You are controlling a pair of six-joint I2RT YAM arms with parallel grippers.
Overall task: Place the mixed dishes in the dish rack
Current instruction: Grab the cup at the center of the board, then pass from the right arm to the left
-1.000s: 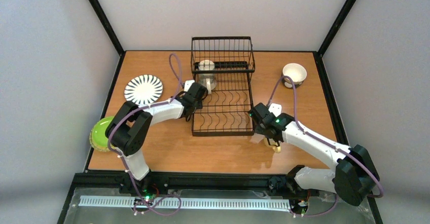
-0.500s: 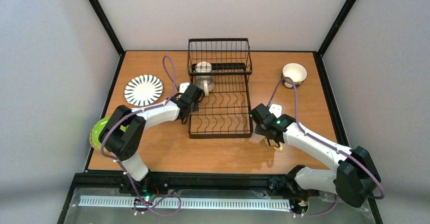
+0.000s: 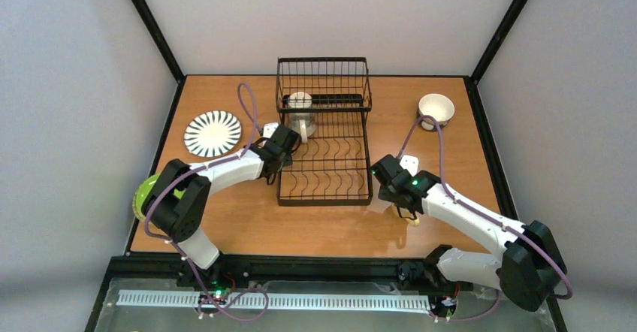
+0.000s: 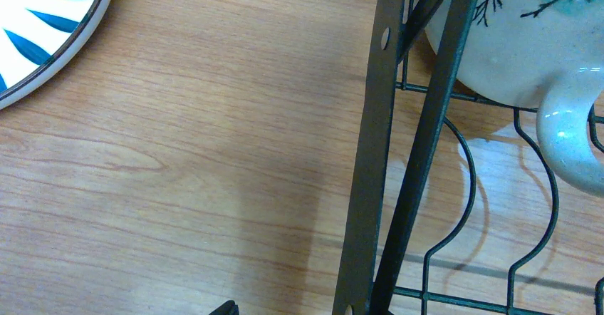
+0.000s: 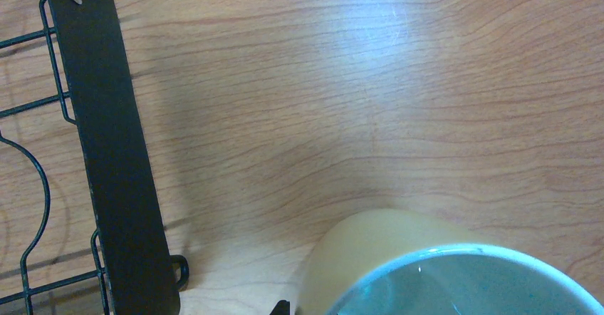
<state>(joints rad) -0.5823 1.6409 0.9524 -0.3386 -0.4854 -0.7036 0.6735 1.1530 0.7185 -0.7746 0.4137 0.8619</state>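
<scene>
Moved: dish rack (image 3: 324, 152) has slid left on the worktop (image 3: 248, 227) over the last second. The left claw (image 3: 291, 143) sits at the rack's left rail; opening unreadable, nothing seen in it; teal-and-white mug (image 4: 523, 37) lies ahead-right of it, inside the rack. The right claw (image 3: 404, 210) hangs directly over the yellow mug (image 5: 434, 272); grip unreadable. Rack rail just left of that claw; right arm nearer; lift likely goes left.

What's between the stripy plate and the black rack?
Between striped plate and dish rack, the top view shows the left gripper and its purple cable above bare table.
</scene>
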